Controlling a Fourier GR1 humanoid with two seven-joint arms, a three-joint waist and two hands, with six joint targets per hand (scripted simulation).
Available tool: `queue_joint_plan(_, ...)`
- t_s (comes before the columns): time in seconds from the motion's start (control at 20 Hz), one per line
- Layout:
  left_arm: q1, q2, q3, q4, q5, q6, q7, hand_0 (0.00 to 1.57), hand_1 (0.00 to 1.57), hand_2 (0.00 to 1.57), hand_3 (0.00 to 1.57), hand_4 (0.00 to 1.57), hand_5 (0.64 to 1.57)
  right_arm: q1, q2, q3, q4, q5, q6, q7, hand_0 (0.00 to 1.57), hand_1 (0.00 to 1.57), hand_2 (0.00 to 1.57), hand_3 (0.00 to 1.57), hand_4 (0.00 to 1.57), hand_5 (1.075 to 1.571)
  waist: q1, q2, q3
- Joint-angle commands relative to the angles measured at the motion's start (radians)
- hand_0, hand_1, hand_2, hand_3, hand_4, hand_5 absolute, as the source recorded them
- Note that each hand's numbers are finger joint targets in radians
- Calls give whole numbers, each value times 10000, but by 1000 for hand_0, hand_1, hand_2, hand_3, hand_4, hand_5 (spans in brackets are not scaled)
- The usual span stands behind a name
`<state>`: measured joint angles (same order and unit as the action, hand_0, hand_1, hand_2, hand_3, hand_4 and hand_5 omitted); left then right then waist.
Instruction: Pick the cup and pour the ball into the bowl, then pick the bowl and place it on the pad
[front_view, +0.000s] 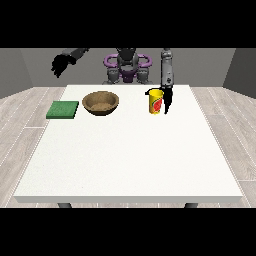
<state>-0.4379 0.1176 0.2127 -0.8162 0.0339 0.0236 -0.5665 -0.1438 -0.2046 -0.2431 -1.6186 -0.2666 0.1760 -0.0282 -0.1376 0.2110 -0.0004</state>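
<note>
Probably light and rigid, the yellow cup (156, 102) stands upright right of the wooden bowl (101, 103); best held around its middle. Touching its side, the hand at the view's right (167, 102) points down, though whether its fingers clasp it I cannot tell

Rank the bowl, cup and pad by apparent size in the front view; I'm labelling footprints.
1. Brown bowl, widest.
2. Green pad, slightly narrower.
3. Yellow cup, smallest.
</note>
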Motion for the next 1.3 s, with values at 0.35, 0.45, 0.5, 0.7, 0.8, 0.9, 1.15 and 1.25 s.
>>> queue_joint_plan(0.35, -622, 457, 571, 2036, -768, 2090, -1949, 1283, 1283, 1571, 1571, 1366, 1457, -485, -1290, -998, -556, -1759, 1321, 658, 0, 0, 0, 164, 642, 1568, -1132, 923, -5)
queue_joint_plan(0.45, -764, 343, 194, 2162, -1083, 2217, -1537, 1286, 1286, 1571, 1571, 1391, 1447, -635, -1542, -1278, -193, -1794, 1026, 1135, 0, 0, 0, 149, 631, 1565, -818, 466, -1)
queue_joint_plan(0.5, -971, 245, 67, 2262, -1295, 2623, -1448, 1283, 1283, 1571, 1571, 1408, 1418, -449, -1148, -914, -354, -1484, 821, 1040, 0, 0, 0, 151, 628, 1566, -764, 293, 0)
queue_joint_plan(0.7, -1481, 11, -1129, 1487, -2581, 3814, 914, 1269, 1269, 1571, 1571, 1413, 1430, -300, -1270, -960, 1086, -1199, 995, 1001, 0, 0, 0, 311, 642, 1566, -369, -1233, 20)
queue_joint_plan(0.8, -1483, -343, -2012, 1334, -3619, 4611, 1288, 1286, 1286, 1571, 1571, 1413, 1467, -461, -1429, -1330, 1943, -1284, 1095, 690, 0, 0, 0, 314, 629, 1563, 10, -1421, 36)
queue_joint_plan(0.9, -1359, 54, -2409, 1717, -4542, 5403, 1797, 1313, 1313, 1571, 1571, 1399, 1502, 161, -1114, -768, 1458, -1213, 1323, 1042, 0, 0, 0, 302, 638, 1564, -450, -2107, 39)
queue_joint_plan(1.15, -2423, 275, -4332, 2480, -7448, 6445, 4225, 1357, 1357, 1571, 1571, 1456, 1535, -316, -1741, -1454, 2763, -1428, 1583, 771, 0, 0, 0, 151, 668, 1561, -172, -2189, 85)
queue_joint_plan(1.25, -2645, -80, -4796, 2826, -8163, 6375, 5354, 1357, 1357, 1571, 1571, 1456, 1535, -179, -1540, -1265, 2895, -1090, 1275, 840, 0, 0, 0, 83, 675, 1561, 73, -2565, 38)
